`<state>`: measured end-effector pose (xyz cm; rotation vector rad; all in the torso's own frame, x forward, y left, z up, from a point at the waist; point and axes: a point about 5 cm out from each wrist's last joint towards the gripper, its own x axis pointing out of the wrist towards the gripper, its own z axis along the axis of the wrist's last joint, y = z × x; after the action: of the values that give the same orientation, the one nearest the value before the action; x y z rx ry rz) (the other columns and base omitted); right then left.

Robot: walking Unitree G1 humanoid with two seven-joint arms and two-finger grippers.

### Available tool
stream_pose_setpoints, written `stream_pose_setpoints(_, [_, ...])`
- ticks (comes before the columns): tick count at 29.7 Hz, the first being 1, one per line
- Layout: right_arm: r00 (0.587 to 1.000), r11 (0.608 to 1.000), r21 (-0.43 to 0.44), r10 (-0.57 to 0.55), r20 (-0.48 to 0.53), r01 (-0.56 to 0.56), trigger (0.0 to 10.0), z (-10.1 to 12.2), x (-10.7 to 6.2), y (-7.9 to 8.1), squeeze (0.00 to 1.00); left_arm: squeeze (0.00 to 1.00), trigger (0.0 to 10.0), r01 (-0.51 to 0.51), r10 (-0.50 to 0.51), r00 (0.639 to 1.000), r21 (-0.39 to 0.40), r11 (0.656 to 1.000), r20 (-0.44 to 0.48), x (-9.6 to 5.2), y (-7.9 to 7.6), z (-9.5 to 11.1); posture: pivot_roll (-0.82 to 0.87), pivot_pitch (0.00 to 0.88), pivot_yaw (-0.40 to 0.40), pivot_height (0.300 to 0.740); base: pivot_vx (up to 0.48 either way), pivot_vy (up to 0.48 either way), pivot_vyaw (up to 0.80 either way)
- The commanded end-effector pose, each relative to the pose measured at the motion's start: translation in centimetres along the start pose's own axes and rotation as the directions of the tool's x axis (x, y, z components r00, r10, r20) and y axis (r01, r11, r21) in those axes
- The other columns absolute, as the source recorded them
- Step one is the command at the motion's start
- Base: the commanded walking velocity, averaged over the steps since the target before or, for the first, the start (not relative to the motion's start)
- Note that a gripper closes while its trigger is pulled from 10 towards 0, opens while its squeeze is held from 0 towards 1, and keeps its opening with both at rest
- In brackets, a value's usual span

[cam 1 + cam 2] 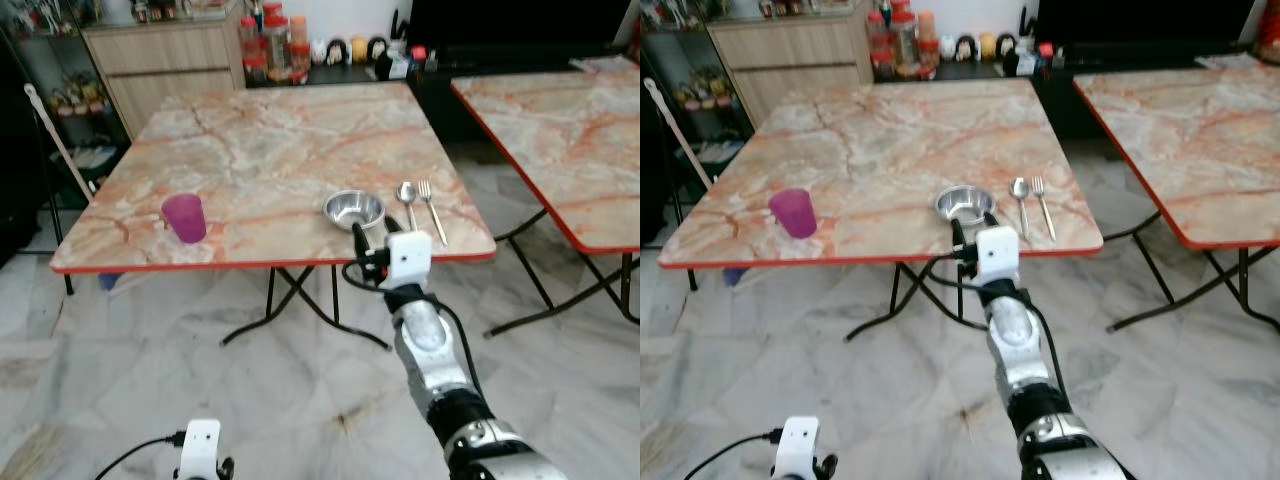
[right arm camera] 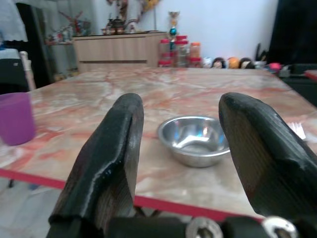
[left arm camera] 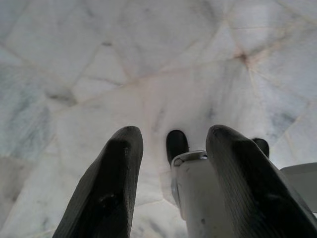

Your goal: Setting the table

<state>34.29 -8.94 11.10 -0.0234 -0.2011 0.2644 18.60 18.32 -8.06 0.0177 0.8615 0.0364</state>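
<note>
Fingers of the right gripper gape empty before the bowl; a hasty reach could shove it into the spoon.

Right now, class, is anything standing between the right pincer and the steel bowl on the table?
Nothing visible does. The right pincer, open, faces the steel bowl across bare tabletop; the spoon and fork lie beside the bowl.

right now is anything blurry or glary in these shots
Left eye view: sharp, evenly lit, with soft window glare on the table top. Right wrist view: the steel bowl is crisp with bright reflections, while the near fingers are soft. Left wrist view: evenly lit, the floor slightly blurred.
</note>
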Motion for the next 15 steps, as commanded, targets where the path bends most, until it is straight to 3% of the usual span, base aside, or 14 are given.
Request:
stream_pose_setpoints(1, [1.000, 1.000, 0.010, 0.013, -0.009, -0.013, 10.0, -0.05, 0.11, 0.35, 0.00, 0.00, 10.0, -0.026, 0.026, 1.000, -0.001, 1.000, -0.001, -0.06, 0.80, -0.01, -0.02, 0.000, 0.049, 0.740, 0.289, 0.000, 0.00])
stream_pose_setpoints(5, [1.000, 1.000, 0.018, 0.010, -0.029, -0.010, 10.0, -0.28, 0.10, 0.33, 0.00, 0.00, 10.0, -0.033, 0.033, 0.999, -0.006, 0.999, -0.006, -0.11, 0.89, -0.18, -0.02, 0.000, 0.049, 0.740, 0.394, 0.000, 0.00])
stream_pose_setpoints(9, [0.999, 1.000, 0.022, 0.019, -0.031, -0.018, 10.0, -0.27, 0.16, 0.46, 0.00, 0.00, 10.0, -0.032, 0.032, 0.999, -0.002, 0.999, -0.012, -0.14, 0.88, -0.33, -0.02, 0.000, 0.049, 0.740, 0.415, 0.000, -0.80])
stream_pose_setpoints(15, [0.999, 0.999, 0.020, 0.033, -0.015, -0.033, 10.0, -0.12, 0.16, 0.85, 0.00, 0.00, 10.0, -0.033, 0.033, 0.999, -0.005, 0.999, -0.014, -0.16, 0.87, -0.42, -0.02, 0.000, 0.049, 0.740, 0.413, 0.000, 0.00])
